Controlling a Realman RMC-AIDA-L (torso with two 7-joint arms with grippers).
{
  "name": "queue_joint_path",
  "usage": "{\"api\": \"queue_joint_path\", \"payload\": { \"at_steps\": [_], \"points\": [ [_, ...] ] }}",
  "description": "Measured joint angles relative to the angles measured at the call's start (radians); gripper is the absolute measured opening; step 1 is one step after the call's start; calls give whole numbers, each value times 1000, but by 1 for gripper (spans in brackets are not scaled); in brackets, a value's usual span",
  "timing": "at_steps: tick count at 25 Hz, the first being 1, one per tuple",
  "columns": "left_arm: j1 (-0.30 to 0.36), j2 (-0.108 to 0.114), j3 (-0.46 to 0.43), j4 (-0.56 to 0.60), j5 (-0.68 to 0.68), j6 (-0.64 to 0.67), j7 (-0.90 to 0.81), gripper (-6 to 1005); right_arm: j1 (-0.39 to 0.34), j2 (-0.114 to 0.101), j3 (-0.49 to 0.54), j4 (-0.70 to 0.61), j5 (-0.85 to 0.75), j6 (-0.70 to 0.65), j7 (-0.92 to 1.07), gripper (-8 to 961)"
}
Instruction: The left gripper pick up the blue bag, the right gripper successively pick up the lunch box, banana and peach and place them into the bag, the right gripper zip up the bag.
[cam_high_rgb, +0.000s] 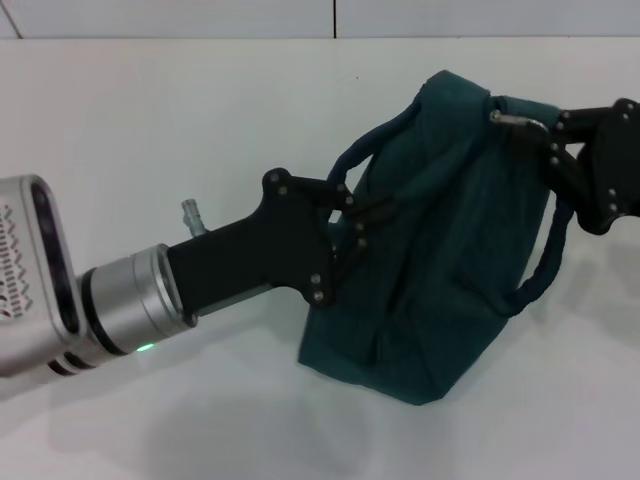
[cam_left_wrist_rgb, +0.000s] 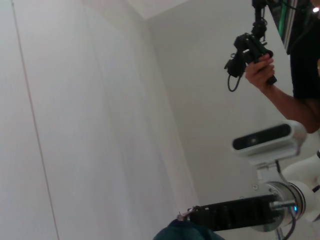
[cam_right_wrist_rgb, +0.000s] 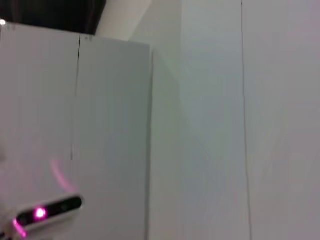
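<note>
on the white table (cam_high_rgb: 150, 110), from the left, the left gripper (cam_high_rgb: 365, 215) is clamped on a rolled handle of the blue bag (cam_high_rgb: 450, 260), which sits right of centre. at the bag's far right top, the right gripper (cam_high_rgb: 545, 135) pinches the fabric.
</note>
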Motion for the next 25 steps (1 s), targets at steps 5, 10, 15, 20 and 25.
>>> {"api": "queue_joint_path", "payload": {
  "at_steps": [5, 10, 15, 20, 25],
  "points": [
    [6, -3, 4, 32, 38, -32, 53, 19, 27, 1, 2, -5, -2, 7, 120, 8],
    [25, -4, 6, 46, 60, -44, 100, 18, 46, 1, 4, -17, -3, 45, 226, 9],
    [58, -3, 10, 65, 64, -46, 150, 16, 42, -16, 5, -35, -4, 96, 308, 9],
    [59, 0, 14, 62, 76, -47, 151, 13, 32, -20, 11, -36, 2, 133, 313, 10],
    [52, 6, 14, 58, 111, -40, 152, 9, 25, -21, 49, -46, 2, 143, 320, 10]
  ]
}}
